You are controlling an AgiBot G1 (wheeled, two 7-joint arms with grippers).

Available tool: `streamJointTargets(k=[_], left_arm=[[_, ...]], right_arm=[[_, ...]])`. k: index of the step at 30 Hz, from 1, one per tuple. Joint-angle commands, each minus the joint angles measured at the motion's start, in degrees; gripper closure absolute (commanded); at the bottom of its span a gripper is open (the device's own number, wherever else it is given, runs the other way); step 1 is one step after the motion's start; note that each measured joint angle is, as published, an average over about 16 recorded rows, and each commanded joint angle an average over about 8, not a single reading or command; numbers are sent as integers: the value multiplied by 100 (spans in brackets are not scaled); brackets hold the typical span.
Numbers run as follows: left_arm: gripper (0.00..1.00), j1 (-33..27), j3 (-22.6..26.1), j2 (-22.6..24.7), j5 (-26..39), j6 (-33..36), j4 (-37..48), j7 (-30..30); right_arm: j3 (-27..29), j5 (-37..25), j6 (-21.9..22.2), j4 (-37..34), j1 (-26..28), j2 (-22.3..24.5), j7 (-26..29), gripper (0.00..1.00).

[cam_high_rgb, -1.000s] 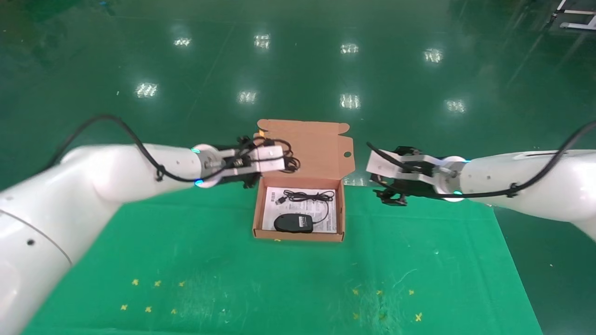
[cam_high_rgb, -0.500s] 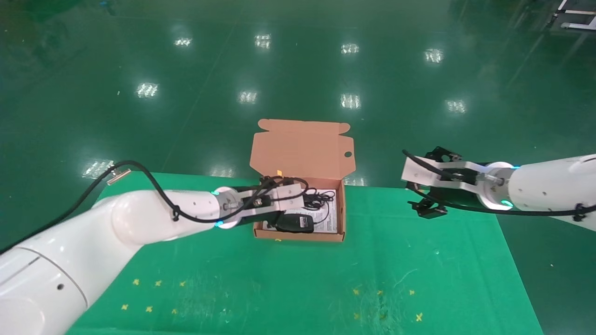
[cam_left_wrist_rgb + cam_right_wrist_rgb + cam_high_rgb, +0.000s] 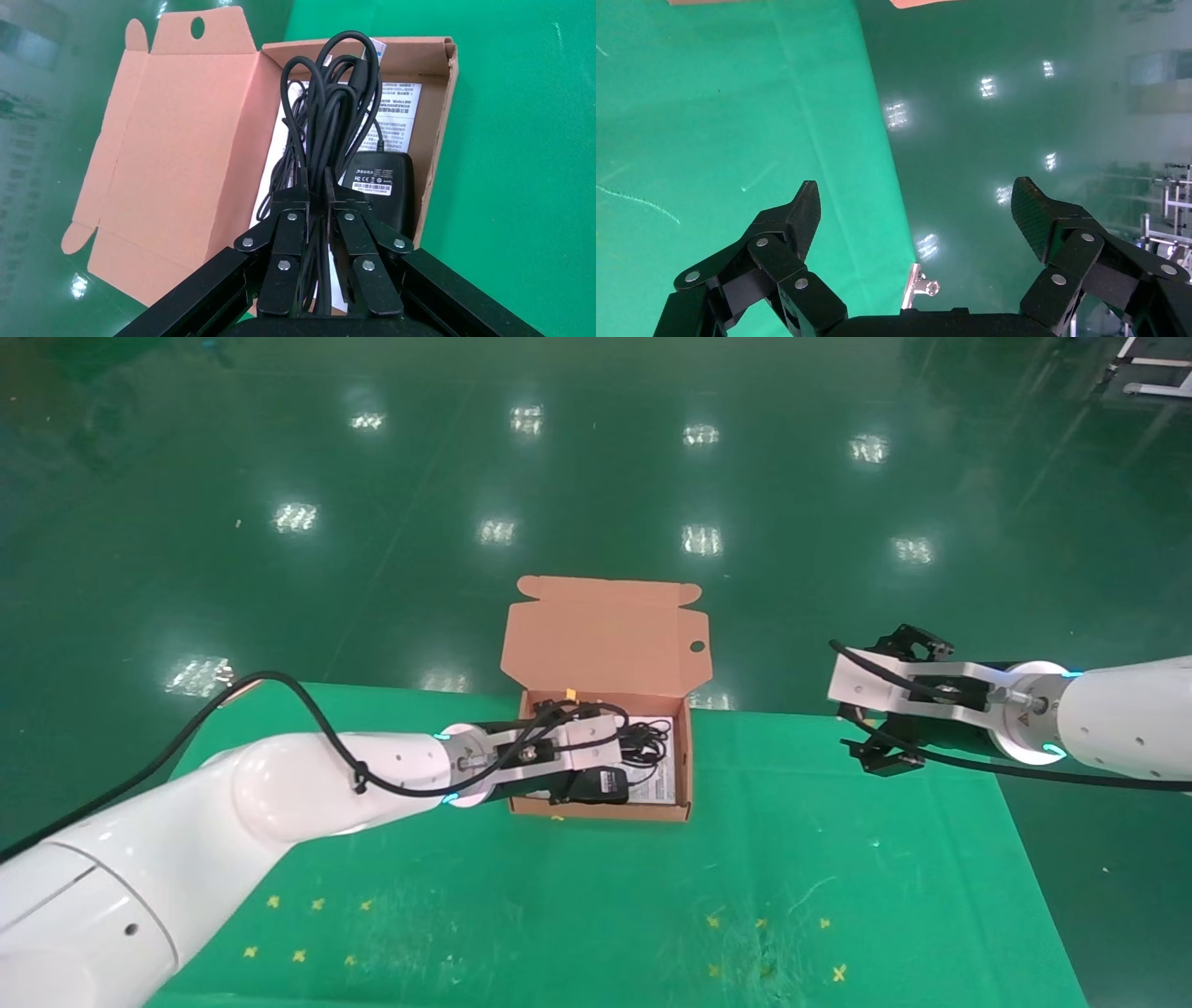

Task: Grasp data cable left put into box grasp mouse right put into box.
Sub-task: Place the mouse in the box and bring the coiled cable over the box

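Left end effector (image 3: 605, 747) and data cable (image 3: 330, 119) hide half the mouse (image 3: 383, 186); the box (image 3: 919, 3) is partly hidden.

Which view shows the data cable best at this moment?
The left wrist view: the data cable fills it, pinched by the left gripper over the box. The head view shows only a small tangle; the right wrist view shows none.

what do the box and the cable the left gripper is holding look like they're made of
The box looks like plain orange-brown cardboard: matte, with creased folds, cut tabs and a punched round hole in its lid. The data cable, clamped in the left gripper over the box, looks like rubber- or plastic-sheathed wire: smooth, slightly shiny black, bending in soft loops. The exact sheath cannot be told.
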Motion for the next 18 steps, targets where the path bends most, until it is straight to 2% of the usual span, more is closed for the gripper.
streamJointTargets(k=[1,11,18], left_arm=[[0,0,19,10,-17,-12,13,6],[0,2,-31,-178,-120,38,-261,-82],[0,-325,-166,-351,-194,-93,-457,-181]], right_arm=[[-2,-22,-7,25,2,12,13,0],[20,-5,14,-4,36,-2,-12,0],[94,-280,-2,119,403,31,-184,0]])
